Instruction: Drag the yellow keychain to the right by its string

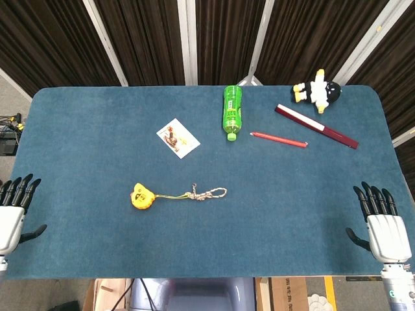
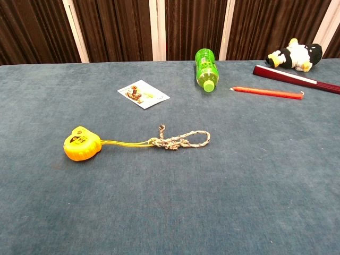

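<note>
The yellow keychain (image 1: pixel 141 196) (image 2: pixel 81 144) lies on the blue table (image 1: pixel 91 142), left of centre. Its thin yellow cord runs right into a knotted rope loop, the string (image 1: pixel 209 193) (image 2: pixel 183 141). My left hand (image 1: pixel 13 214) hovers at the table's front left edge, fingers spread, holding nothing. My right hand (image 1: pixel 382 223) hovers at the front right edge, fingers spread and empty, far right of the string. Neither hand shows in the chest view.
A green bottle (image 1: pixel 232 112) (image 2: pixel 205 68) lies at the back centre. A small card (image 1: pixel 177 137) (image 2: pixel 143 93) lies behind the keychain. A red pencil (image 1: pixel 279 139) (image 2: pixel 266 92), a dark red ruler (image 1: pixel 316 126) and a plush toy (image 1: pixel 316 90) (image 2: pixel 295 54) sit at the back right.
</note>
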### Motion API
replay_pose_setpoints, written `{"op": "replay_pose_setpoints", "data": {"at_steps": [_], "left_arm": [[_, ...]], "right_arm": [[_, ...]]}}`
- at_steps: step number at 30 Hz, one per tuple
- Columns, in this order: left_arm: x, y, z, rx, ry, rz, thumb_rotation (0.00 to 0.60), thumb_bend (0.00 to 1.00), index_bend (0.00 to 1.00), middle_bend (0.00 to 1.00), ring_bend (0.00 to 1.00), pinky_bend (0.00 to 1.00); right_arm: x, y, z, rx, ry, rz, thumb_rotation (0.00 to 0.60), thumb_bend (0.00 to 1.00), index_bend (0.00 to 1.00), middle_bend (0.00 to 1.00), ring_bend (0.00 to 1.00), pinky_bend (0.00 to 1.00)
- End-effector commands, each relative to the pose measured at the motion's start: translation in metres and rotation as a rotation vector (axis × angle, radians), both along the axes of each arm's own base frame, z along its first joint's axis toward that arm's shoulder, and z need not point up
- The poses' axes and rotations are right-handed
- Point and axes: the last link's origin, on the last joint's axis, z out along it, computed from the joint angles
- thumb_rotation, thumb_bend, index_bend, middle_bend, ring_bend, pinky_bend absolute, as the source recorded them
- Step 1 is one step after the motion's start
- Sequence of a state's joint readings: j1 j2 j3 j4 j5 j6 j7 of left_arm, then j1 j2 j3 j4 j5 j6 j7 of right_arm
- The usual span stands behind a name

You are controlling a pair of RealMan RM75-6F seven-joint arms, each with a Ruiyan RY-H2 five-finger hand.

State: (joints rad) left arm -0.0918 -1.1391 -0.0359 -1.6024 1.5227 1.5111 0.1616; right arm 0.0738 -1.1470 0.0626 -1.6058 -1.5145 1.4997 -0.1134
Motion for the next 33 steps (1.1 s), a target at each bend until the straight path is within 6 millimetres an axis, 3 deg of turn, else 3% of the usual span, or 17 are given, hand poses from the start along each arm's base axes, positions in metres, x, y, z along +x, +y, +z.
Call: {"op": "replay_pose_setpoints", "data": {"at_steps": [1, 24, 28, 33], "left_arm": [[0.000, 0.000, 0.000, -0.003, 0.001, 0.001, 0.600, 0.00, 0.00, 0.00, 0.00, 0.00], [0.001, -0.001, 0.001, 0.003, -0.012, -0.003, 0.600, 0.00, 0.00, 0.00, 0.00, 0.00], [0.000, -0.001, 0.001, 0.005, -0.014, -0.003, 0.600, 0.00, 0.00, 0.00, 0.00, 0.00], [0.001, 0.000, 0.003, 0.014, -0.019, -0.008, 0.600, 0.00, 0.00, 0.00, 0.00, 0.00]], "right_arm": [[0.000, 0.000, 0.000, 0.001, -0.001, -0.003, 0.600, 0.24, 0.00, 0.00, 0.00, 0.00], [0.013, -0.002, -0.006, 0.039, -0.109, 0.016, 0.600, 0.24, 0.00, 0.00, 0.00, 0.00], [0.023, -0.008, -0.008, 0.052, -0.132, 0.038, 0.600, 0.24, 0.00, 0.00, 0.00, 0.00], [0.044, -0.030, -0.011, 0.074, -0.154, 0.080, 0.600, 0.24, 0.02, 0.00, 0.00, 0.00]]}}
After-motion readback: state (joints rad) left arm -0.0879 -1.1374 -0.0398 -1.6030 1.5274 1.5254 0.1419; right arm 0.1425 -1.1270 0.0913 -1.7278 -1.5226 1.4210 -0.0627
